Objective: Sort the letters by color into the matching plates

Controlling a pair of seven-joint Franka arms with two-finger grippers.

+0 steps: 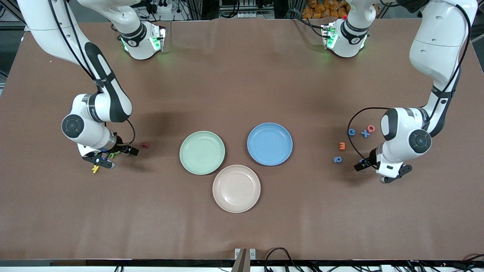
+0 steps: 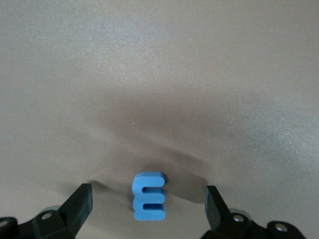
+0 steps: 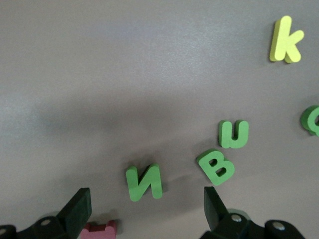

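The pinkish-beige plate (image 1: 236, 188) lies nearest the front camera, with the pale mint green plate (image 1: 202, 152) at its ten o'clock and the medium blue plate (image 1: 269, 143) at its one o'clock; all three hold nothing.

Toward the right arm's end of the table, the yellow letter (image 1: 95, 169) lies nearest the camera, with the green letters just above it, largely hidden under the right gripper (image 1: 109, 156) in the front view. The right wrist view shows them: a green N (image 3: 144, 182) between the fingers, a green B (image 3: 216, 167) and a green U (image 3: 233, 134) close together, a fourth green letter (image 3: 312, 120) cut by the frame edge, and the yellow k (image 3: 285, 40) apart. The dark red letter (image 1: 144, 144) lies at three o'clock of the gripper. The right gripper's jaws stand wide, holding nothing.

Toward the left arm's end, a blue letter (image 1: 337, 159) lies nearest, the orange letter (image 1: 342, 145) at its twelve o'clock, then a blue letter (image 1: 352, 131), a blue x (image 1: 365, 133) and the pink letter (image 1: 370, 128) in a row. The left gripper (image 1: 378, 170) hangs low over the table at four o'clock of that group, jaws wide and touching nothing, with a blue E (image 2: 149, 195) on the table between its fingers (image 2: 79, 203).
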